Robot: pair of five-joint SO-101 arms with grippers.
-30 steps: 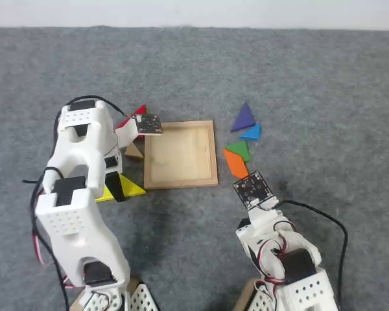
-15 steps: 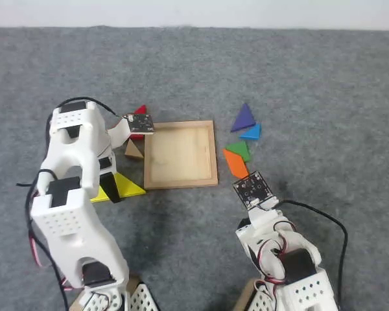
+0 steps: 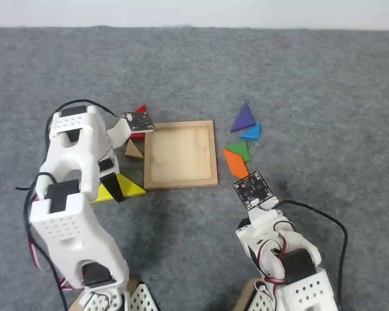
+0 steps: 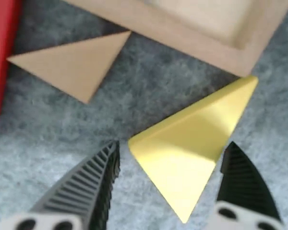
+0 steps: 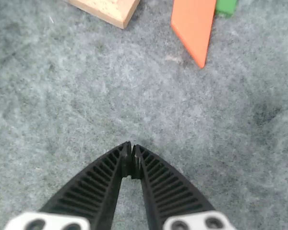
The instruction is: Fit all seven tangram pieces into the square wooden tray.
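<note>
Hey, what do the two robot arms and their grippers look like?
The left arm and right arm are white blocky shells with dotted vent panels, black motors and looping black cables. Left gripper and right gripper have black ribbed fingers.

A fixed camera overlooks the whole tabletop [image 3: 311, 78]. Both wrist cameras face it closely, each catching a tray [image 4: 197, 43] corner.

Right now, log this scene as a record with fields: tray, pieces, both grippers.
tray: wooden tray, mid carpet, all seven pieces outside it
left arm's side: red piece, tan triangle, yellow triangle
right arm's side: purple triangle, blue triangle, green piece, orange parallelogram
left gripper: open, straddling yellow triangle
right gripper: shut, above bare carpet
</note>
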